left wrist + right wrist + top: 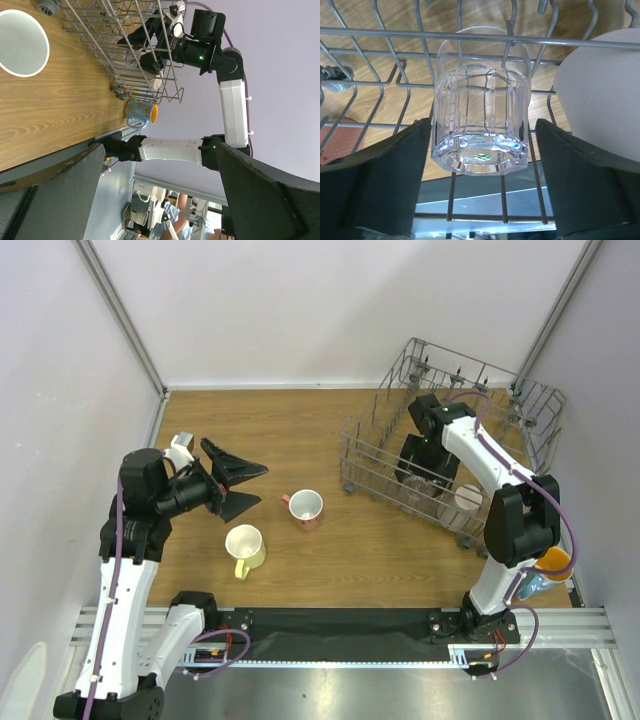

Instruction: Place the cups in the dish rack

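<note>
Down inside the rack (370, 445), the right gripper (420, 468) has its jaws spread to either side of the glass (480, 115). One finger lies right at the glass's side and a sliver of gap shows at the other, so nothing is clamped. The glass sits among the wires with its thick base toward the wrist camera, clear and faceted. Just beside it in the rack is the beige cup (600, 100), matte and pale, near the rack's near-right corner.

The left gripper (255, 487) is wide apart and holds nothing, hovering over the table's left side. Near it the pink mug (306, 508) and yellow mug (245, 545) stand upright on bare wood, well apart from the rack. The rack fills the far right corner by the walls. The blue mug (545, 565), orange inside, sits outside the rack at the table's near right edge, beside the right arm.
</note>
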You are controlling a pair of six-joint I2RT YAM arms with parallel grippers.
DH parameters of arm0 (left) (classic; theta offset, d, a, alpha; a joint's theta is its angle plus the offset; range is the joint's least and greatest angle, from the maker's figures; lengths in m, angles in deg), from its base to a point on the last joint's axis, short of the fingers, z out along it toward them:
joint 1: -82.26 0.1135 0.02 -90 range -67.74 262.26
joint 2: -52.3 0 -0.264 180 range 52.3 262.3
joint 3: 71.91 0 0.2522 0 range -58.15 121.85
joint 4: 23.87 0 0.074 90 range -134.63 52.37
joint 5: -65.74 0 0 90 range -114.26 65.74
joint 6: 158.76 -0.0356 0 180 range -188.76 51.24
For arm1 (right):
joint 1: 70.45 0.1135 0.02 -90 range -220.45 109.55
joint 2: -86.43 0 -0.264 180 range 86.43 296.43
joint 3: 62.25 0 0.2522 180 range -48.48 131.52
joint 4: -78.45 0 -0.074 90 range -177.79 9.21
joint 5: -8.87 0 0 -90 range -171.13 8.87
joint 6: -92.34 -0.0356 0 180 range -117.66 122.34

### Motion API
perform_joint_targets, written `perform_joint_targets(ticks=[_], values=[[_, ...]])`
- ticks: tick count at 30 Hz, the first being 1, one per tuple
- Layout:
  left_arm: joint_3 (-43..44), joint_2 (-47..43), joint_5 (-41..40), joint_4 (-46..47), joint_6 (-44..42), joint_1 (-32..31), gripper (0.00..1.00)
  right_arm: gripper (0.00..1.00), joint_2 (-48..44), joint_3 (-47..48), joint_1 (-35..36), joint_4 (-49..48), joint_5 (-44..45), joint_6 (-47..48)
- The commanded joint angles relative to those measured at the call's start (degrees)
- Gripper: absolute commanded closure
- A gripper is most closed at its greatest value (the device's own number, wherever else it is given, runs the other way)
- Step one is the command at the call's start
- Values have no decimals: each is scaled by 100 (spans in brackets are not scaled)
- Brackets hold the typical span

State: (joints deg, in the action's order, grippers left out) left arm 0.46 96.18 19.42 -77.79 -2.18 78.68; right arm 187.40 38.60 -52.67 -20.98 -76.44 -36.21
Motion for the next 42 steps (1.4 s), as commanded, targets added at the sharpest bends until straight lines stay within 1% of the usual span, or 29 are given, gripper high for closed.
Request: perform_joint_targets(ticks=[1, 3, 11, 16, 19, 22, 23, 25, 29, 30, 32, 33, 34, 36, 37, 38, 39, 40, 42], values=[[45, 16, 17, -18, 47, 50, 1, 7, -191, 300, -29, 52, 102, 101], [45, 7, 9, 8, 39, 50, 1, 0, -218, 396, -38, 113, 59, 110], [63, -2, -114, -123, -5, 41, 1, 0, -429, 958, -134, 438, -47, 154], [212, 68, -403, -457, -242, -12, 2, 0, -499, 1634, -284, 710, 40, 364], [344, 191, -597, -642, -392, -152, 4, 0, -552, 1899, -433, 895, 85, 497], [458, 384, -896, -774, -436, -442, 6, 0, -701, 2163, -609, 1018, 137, 672], [467, 446, -1001, -765, -427, -643, 5, 1, -754, 2215, -627, 1036, 155, 769], [520, 613, -1098, -721, -340, -854, 5, 2, -929, 2225, -671, 1019, 77, 875], [537, 806, -1423, -616, -190, -1303, 5, 3, -1228, 2172, -679, 975, -415, 1016], [537, 850, -1537, -590, -164, -1365, 5, 3, -1290, 2111, -679, 966, -799, 1042], [572, 1034, -1687, -633, -128, -1549, 6, 3, -1500, 2014, -679, 870, -1144, 1060], [694, 1157, -1888, -703, -146, -1619, 6, 3, -1579, 1866, -679, 826, -1407, 999], [809, 1280, -2011, -834, -268, -1698, 6, 3, -1754, 1777, -679, 695, -1548, 989], [1116, 1763, -2327, -1395, -426, -1918, 6, 3, -1913, 1636, -679, 606, -1690, 928], [1457, 1921, -2668, -1589, -558, -1989, 6, 3, -1984, 1523, -679, 588, -1725, 876], [1600, 2105, -2828, -1904, -603, -2120, 6, 3, -2124, 1478, -679, 579, -1743, 849], [1845, 2360, -2943, -2003, -655, -2182, 6, 3, -2177, 1434, -679, 588, -1761, 840], [1943, 2493, -3197, -2083, -673, -2252, 6, 3, -2230, 1390, -671, 623, -1770, 788], [2101, 2747, -3357, -2171, -708, -2402, 8, 3, -2397, 1267, -679, 658, -1752, 770]])
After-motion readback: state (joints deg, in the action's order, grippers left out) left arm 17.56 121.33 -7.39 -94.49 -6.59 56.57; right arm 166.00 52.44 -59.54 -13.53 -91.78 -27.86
